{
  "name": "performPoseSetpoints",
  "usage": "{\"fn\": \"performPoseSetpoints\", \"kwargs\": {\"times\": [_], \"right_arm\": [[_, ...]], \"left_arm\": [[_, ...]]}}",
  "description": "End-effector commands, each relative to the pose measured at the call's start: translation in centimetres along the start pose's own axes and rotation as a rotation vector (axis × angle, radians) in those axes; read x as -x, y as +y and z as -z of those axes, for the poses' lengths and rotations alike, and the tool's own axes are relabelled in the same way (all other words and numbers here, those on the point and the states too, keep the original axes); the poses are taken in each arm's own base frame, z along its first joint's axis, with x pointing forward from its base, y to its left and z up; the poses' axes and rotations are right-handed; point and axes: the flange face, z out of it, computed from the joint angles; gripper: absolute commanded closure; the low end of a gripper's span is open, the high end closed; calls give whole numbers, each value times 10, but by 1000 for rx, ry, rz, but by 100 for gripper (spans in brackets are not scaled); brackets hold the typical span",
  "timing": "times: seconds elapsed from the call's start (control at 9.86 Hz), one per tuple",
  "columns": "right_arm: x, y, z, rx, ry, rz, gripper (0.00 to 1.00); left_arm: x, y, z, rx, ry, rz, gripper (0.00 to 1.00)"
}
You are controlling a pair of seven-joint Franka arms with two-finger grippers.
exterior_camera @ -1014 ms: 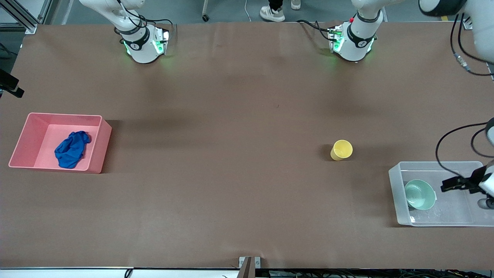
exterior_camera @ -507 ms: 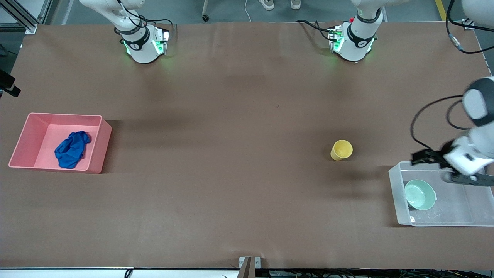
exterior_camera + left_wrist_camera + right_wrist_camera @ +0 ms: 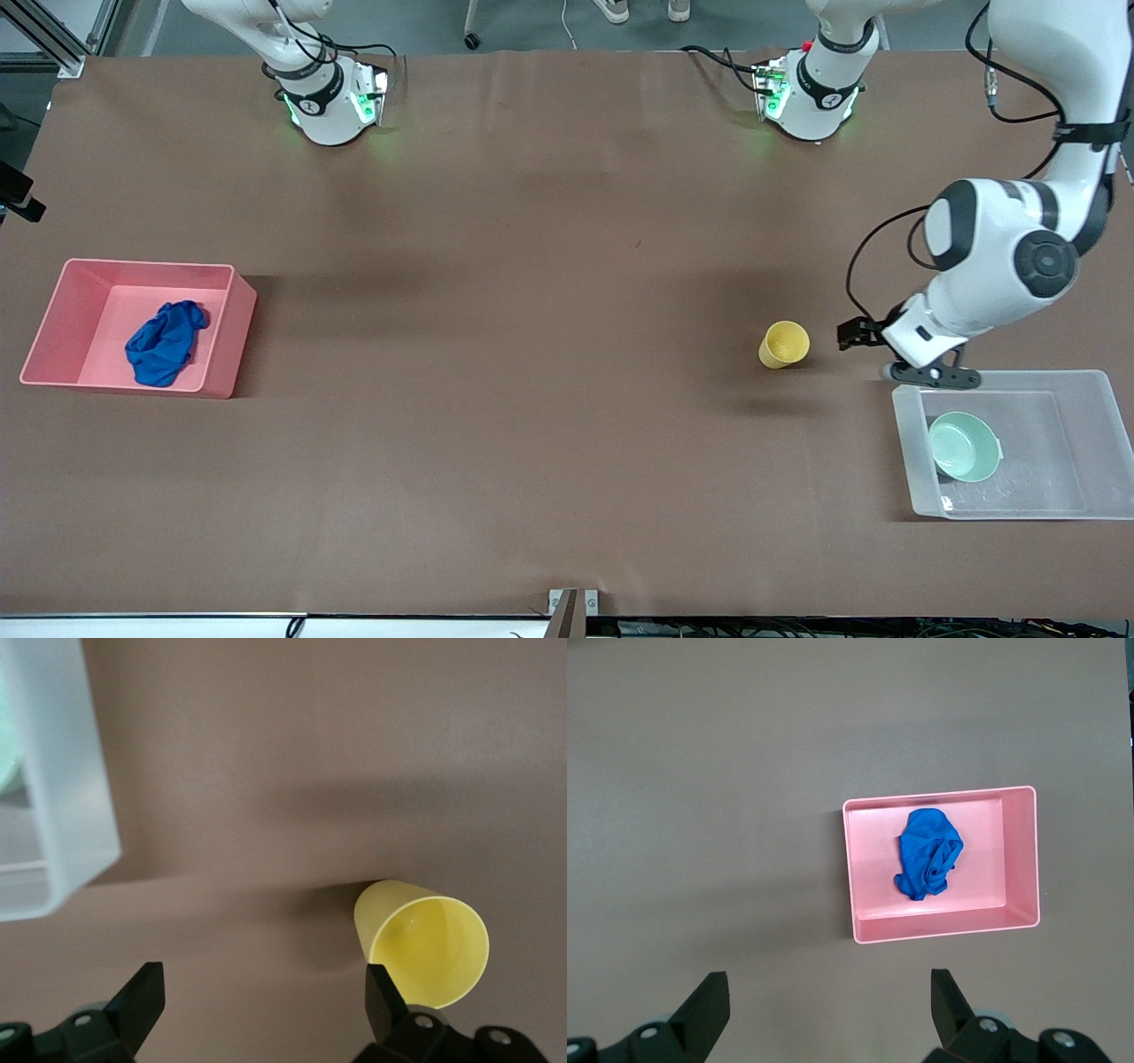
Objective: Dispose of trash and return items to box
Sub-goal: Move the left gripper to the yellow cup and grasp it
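Note:
The yellow cup (image 3: pixel 784 344) stands open side up on the table, and also shows in the left wrist view (image 3: pixel 425 943). My left gripper (image 3: pixel 858 337) is open and empty over the table between the cup and the clear box (image 3: pixel 904 416). In its wrist view (image 3: pixel 264 992) one finger is close beside the cup. The mint-green bowl (image 3: pixel 964 446) sits in the box, whose wall (image 3: pixel 62 788) shows in the left wrist view. The blue cloth (image 3: pixel 164 343) lies in the pink bin (image 3: pixel 226 337). My right gripper (image 3: pixel 831 1001) is open and empty, high above the table near the bin (image 3: pixel 1019 859) and cloth (image 3: pixel 928 853).
The two arm bases (image 3: pixel 332 97) (image 3: pixel 811 93) stand at the table's edge farthest from the front camera. The pink bin is at the right arm's end of the table and the clear box at the left arm's end. Brown tabletop lies between them.
My left gripper has left the clear box, where the bowl stays, and moved over the table toward the yellow cup. The cup, cloth and bin have not moved.

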Motion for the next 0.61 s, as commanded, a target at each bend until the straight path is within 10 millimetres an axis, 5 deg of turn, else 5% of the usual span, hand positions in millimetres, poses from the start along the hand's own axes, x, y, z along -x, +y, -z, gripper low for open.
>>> {"fn": "performPoseSetpoints", "kwargs": {"times": [0.0, 0.3, 0.51], "right_arm": [[3, 1, 1, -3, -1, -12, 0], [3, 3, 1, -3, -1, -16, 0], [3, 3, 1, -3, -1, -17, 0]], "left_arm": [[11, 16, -44, 7, -32, 7, 1], [21, 21, -77, 13, -40, -2, 5], [26, 42, -88, 14, -59, -36, 7]]}}
